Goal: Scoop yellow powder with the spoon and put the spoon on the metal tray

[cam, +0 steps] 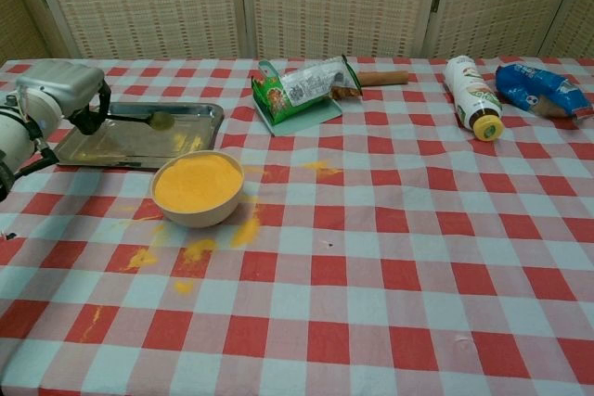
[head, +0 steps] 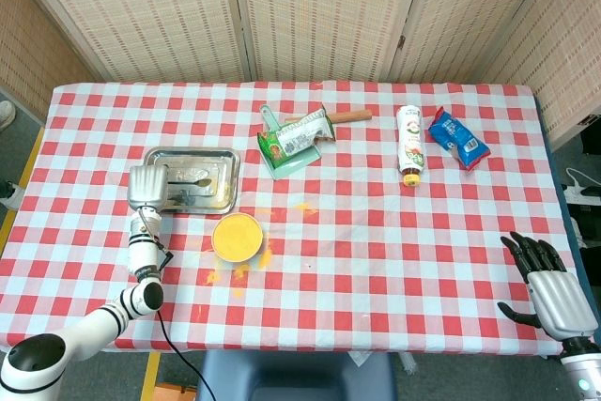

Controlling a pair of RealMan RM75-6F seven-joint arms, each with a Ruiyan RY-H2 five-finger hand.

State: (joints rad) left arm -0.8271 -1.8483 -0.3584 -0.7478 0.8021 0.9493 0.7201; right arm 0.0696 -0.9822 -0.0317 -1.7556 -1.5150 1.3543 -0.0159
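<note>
Left hand [cam: 58, 90] over the near-left end of the metal tray [cam: 200, 116], fingers closed on the handle of the spoon [cam: 160, 120]. The spoon's bowl sits low over the tray's middle; cannot tell from either view whether it touches the tray floor. Bowl of yellow powder [cam: 198, 188] stands just in front of the tray, with spilled powder [cam: 198, 249] on the tablecloth [cam: 390, 257] in front of it.

Judged step: placing the spoon on the tray, scooping apparently done. The next move calls for lowering the spoon flat, then letting go without tipping it.

Right hand [head: 549, 281] far right of the tray, at the table's near edge, fingers spread, empty.

Hard to see: any powder in the spoon; the left hand's fingers, hidden behind its back.
</note>
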